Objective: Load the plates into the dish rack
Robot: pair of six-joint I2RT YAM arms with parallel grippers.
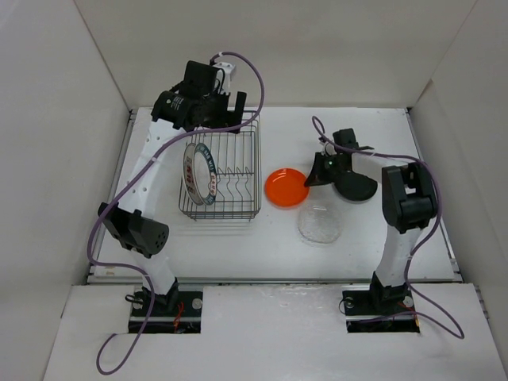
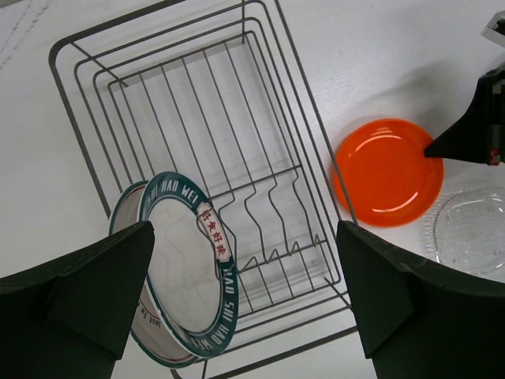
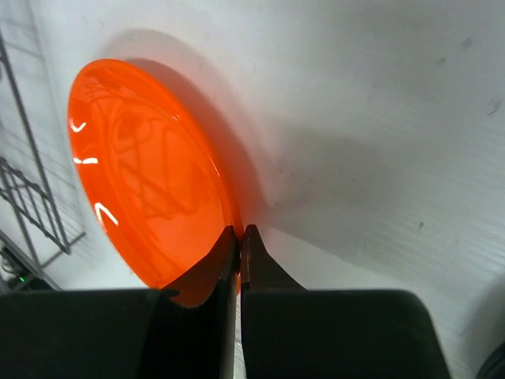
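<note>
The black wire dish rack (image 1: 242, 181) holds a white plate with a dark green rim (image 1: 200, 173), upright at its left end. A second white plate (image 2: 140, 320) leans right behind it. My left gripper (image 1: 216, 117) hangs open above the rack's far end, holding nothing; in its wrist view the gripper (image 2: 245, 292) frames the green-rimmed plate (image 2: 181, 260). The orange plate (image 1: 286, 187) lies on the table right of the rack. My right gripper (image 3: 239, 233) is shut on the orange plate's (image 3: 142, 166) right rim. A clear glass plate (image 1: 319, 225) and a black plate (image 1: 359, 189) lie nearby.
White walls close in the table on the left, right and back. The rack's upright dividers (image 2: 268, 197) stand unoccupied to the right of the two plates. The right arm's forearm (image 1: 405, 198) reaches over the table's right side, just beside the black plate.
</note>
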